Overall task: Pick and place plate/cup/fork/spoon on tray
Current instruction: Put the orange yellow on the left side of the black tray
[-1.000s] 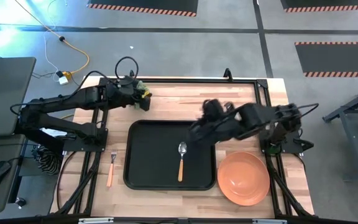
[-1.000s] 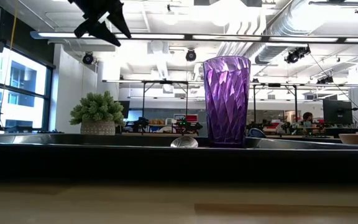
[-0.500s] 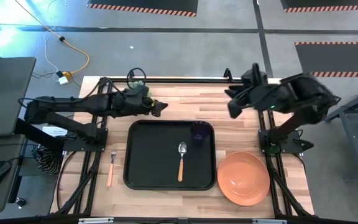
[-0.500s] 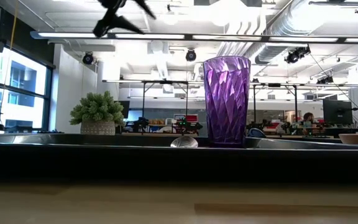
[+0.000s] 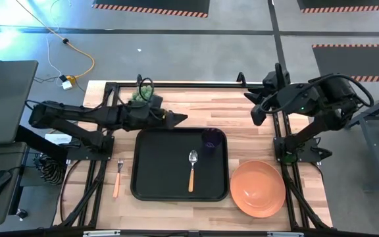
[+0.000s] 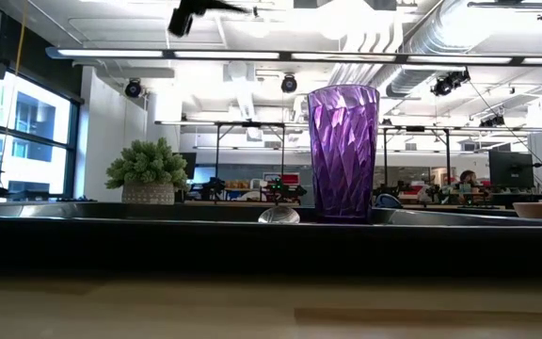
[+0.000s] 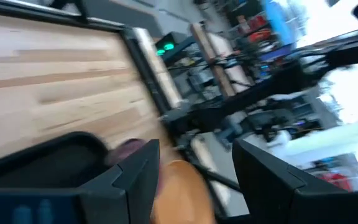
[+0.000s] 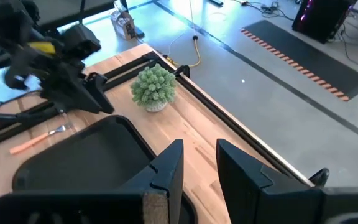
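Observation:
The black tray [image 5: 170, 164] lies mid-table. The purple cup [image 5: 210, 139] stands upright on its far right corner, also in the low view [image 6: 343, 153]. The spoon [image 5: 192, 168] lies on the tray, its handle toward the near edge. The orange plate [image 5: 258, 188] rests on the table right of the tray. The fork [image 5: 118, 178] lies on the table left of it. My left gripper [image 5: 176, 118] is open and empty in the air over the tray's far edge. My right gripper [image 5: 258, 112] is open and empty, up at the far right.
A small green plant in a pot [image 5: 145, 93] stands at the table's far edge, behind my left arm. Bare wood lies between the tray's far edge and the table's far rail. The right wrist view shows the plant [image 8: 154, 87] and the fork [image 8: 39, 140].
My right gripper has drawn back from over the tray's far right corner, going up and toward the far right edge; the cup stays upright on the tray. My left gripper has gone from beside the plant toward the right and the near edge, out over the tray's far edge.

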Robot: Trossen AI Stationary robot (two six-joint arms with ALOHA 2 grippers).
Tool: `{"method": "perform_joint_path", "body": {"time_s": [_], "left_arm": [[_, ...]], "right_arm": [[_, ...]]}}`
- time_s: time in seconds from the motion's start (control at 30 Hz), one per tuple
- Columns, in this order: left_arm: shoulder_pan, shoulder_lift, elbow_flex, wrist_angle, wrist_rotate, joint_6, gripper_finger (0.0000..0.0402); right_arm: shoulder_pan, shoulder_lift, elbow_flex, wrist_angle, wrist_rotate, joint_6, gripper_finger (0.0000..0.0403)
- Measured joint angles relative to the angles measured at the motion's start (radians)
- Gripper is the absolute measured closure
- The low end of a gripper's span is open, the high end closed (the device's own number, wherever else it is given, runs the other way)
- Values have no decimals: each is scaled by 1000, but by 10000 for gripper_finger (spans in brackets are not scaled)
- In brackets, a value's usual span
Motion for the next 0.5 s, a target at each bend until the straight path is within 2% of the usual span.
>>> {"method": "perform_joint_path", "body": {"time_s": [0.13, 0.33, 0.5], "left_arm": [[-42, 6, 47, 23, -28, 25, 214], [-109, 47, 170, 11, -155, 117, 221], [-144, 104, 281, -134, -219, 132, 231]], "right_arm": [[0, 0, 0, 0, 0, -52, 316], [0, 0, 0, 0, -40, -108, 316], [0, 0, 0, 0, -71, -127, 316]]}}
